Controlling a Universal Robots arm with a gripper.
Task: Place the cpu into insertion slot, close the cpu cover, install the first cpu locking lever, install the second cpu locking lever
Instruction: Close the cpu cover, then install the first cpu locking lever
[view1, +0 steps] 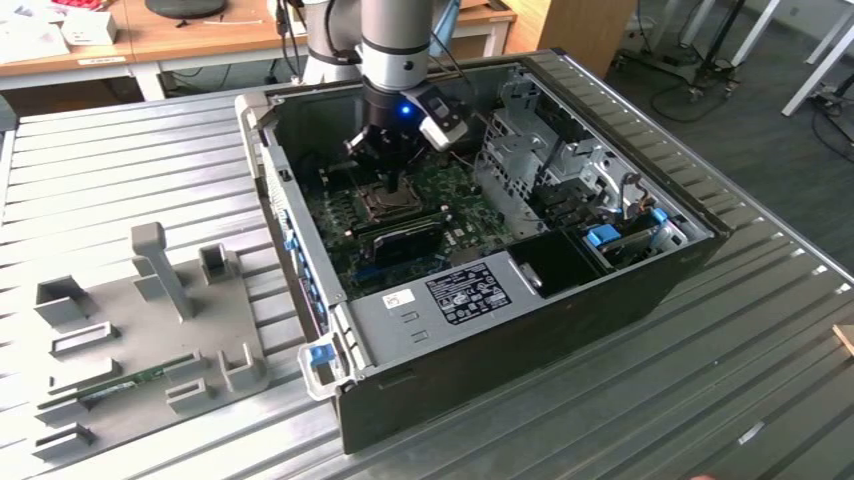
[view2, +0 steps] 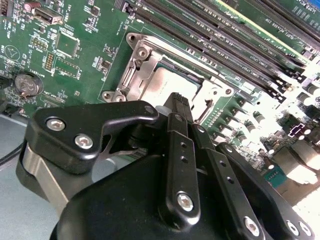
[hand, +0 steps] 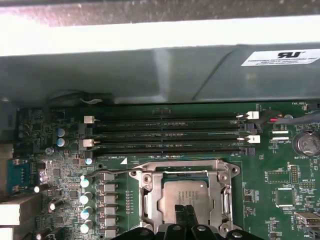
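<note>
The cpu (hand: 186, 192) lies flat in the insertion slot (view1: 387, 207) on the green motherboard (view1: 461, 200). The silvery cpu cover (hand: 150, 200) is down over the chip's edges, and the chip's grey top (view2: 167, 82) shows through the cut-out. A thin lever rod (hand: 112, 171) runs along the socket's side nearest the memory slots (hand: 165, 135). My gripper (view2: 176, 102) hangs right over the socket, its black fingers (hand: 185, 212) pressed together with the tips at the chip's edge. Nothing shows between them. In the exterior view the gripper (view1: 391, 180) stands inside the open case.
The case walls (view1: 287, 200) close the board in. A metal drive cage (view1: 534, 150) stands to the exterior view's right and a black card (view1: 400, 240) lies in front of the socket. A coin battery (hand: 305, 143) sits nearby. A grey fixture tray (view1: 147, 320) lies outside the case.
</note>
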